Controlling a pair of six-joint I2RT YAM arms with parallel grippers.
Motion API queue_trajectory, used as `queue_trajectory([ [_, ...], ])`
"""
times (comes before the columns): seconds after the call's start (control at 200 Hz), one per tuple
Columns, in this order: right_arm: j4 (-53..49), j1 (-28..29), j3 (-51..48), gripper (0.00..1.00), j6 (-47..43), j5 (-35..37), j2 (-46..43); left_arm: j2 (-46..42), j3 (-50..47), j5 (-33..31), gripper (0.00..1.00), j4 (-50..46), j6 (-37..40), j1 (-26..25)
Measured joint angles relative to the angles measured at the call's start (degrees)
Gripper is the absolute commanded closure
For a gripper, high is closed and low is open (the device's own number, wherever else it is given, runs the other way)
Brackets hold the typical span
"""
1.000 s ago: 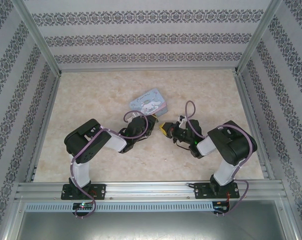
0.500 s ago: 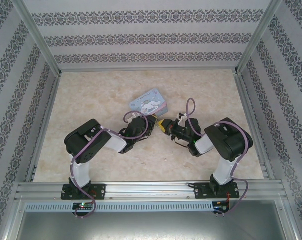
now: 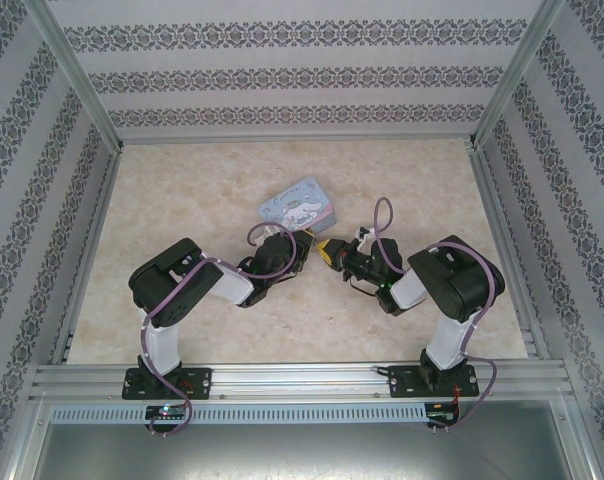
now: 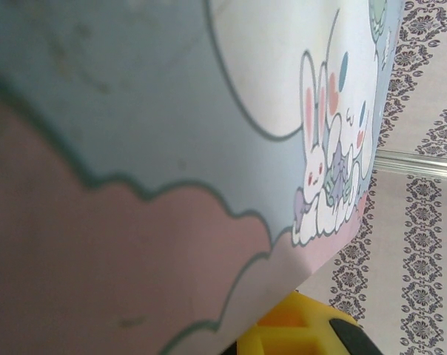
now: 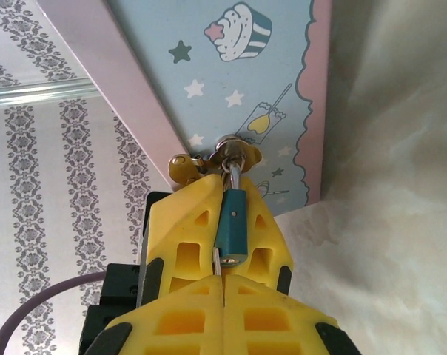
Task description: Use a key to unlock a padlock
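While the left pincer (image 3: 285,245) sits tucked against the near edge of the tin box (image 3: 300,205), its grip hidden so that I cannot tell it, the right pincer (image 3: 328,251) is pressed together on what looks like the key (image 5: 219,263), a thin metal sliver meeting the base of the padlock (image 5: 231,222). That small blue padlock hangs from the box's clasp (image 5: 236,154), just beyond on the worktop (image 3: 182,200). Insertion seems the step in hand; next comes a careful twist, keeping the key straight.
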Motion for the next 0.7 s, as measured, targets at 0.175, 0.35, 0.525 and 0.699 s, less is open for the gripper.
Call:
queue_trajectory([
  [0.175, 0.81, 0.24, -1.88, 1.00, 0.00, 0.42, -0.17, 0.07, 0.00, -0.15, 1.00, 0.07, 0.02, 0.00],
  [0.35, 0.79, 1.57, -2.12, 1.00, 0.00, 0.37, -0.15, 0.11, 0.00, -0.17, 1.00, 0.15, 0.00, 0.00],
  [0.525, 0.79, 1.88, -2.10, 1.00, 0.02, 0.39, -0.11, 0.11, 0.00, -0.17, 1.00, 0.15, 0.00, 0.00],
  [0.699, 0.74, 1.86, -1.92, 1.00, 0.15, 0.39, 0.11, 0.11, 0.00, -0.17, 1.00, 0.15, 0.00, -0.02],
])
